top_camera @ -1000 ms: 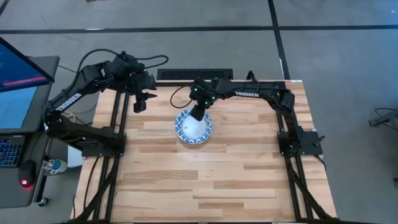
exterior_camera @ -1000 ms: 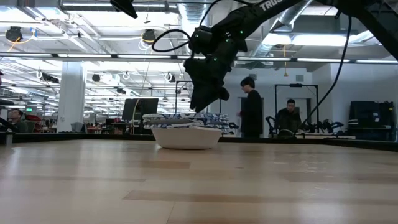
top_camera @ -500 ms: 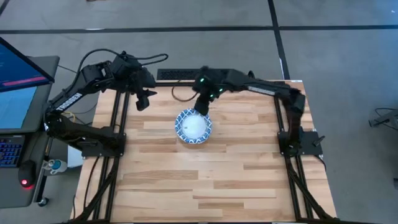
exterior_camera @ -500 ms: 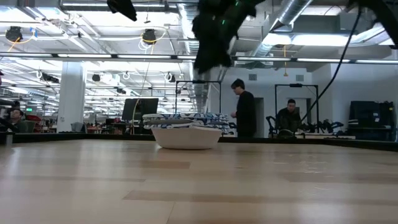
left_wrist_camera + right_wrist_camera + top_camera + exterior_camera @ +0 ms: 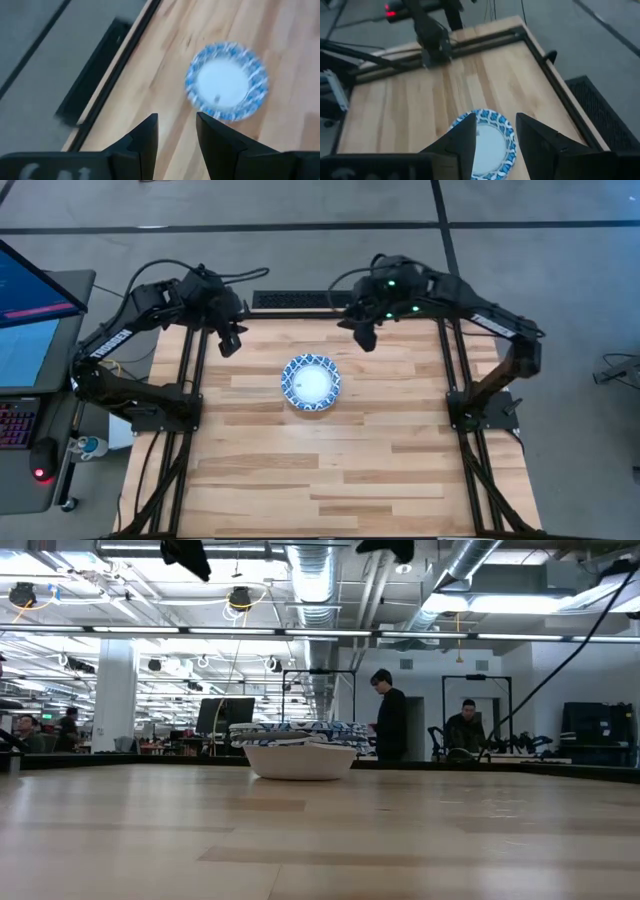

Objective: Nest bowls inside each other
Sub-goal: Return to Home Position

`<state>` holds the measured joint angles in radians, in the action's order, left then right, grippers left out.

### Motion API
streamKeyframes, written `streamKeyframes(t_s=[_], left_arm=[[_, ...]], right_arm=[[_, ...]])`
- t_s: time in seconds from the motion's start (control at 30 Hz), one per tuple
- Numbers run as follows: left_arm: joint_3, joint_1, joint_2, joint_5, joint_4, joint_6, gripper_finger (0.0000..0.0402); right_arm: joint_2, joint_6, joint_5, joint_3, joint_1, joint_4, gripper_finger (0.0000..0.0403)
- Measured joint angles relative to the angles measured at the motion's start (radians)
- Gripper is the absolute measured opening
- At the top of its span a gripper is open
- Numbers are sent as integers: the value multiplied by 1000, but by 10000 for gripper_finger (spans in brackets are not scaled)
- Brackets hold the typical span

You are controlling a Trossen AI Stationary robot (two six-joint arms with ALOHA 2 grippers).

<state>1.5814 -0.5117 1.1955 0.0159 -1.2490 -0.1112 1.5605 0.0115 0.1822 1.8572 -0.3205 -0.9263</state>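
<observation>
The wooden table (image 5: pixel 400 480) carries only one group of things now: a single stack of bowls (image 5: pixel 312 383), sitting near the table's middle, a little toward the far edge. No other bowl shows anywhere on the boards.

The right arm (image 5: pixel 480 320) has made the big change. A second ago it reached in over the stack with its tip right at the top bowl. Now it is folded back toward the far right corner, and the right gripper (image 5: pixel 365 337) hangs over the far edge, well apart from the stack and high above it. In the low view only its tip shows at the upper edge. The left arm (image 5: pixel 130 330) has hardly moved, and the left gripper (image 5: pixel 229 343) waits raised at the far left, also clear of the bowls.

The stack (image 5: pixel 297 750) has stayed put while the arm left. From table height it stands level, with several patterned rims layered above one white bowl wall, though I cannot count them.

The right gripper's fingers (image 5: pixel 462 140) are spread with nothing between them. The left gripper's fingers (image 5: pixel 142 140) are likewise parted and empty.

I judge the nesting done: every bowl in view is in the one stack, both grippers are free, and only the retreat to rest remains.
</observation>
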Motion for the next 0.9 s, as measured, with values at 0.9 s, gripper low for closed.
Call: streamKeyframes(t_s=[0.9], left_arm=[[0, -1, -445, -164, 47, 169, 125]], right_arm=[[-198, 8, 239, -2, -68, 105, 159]])
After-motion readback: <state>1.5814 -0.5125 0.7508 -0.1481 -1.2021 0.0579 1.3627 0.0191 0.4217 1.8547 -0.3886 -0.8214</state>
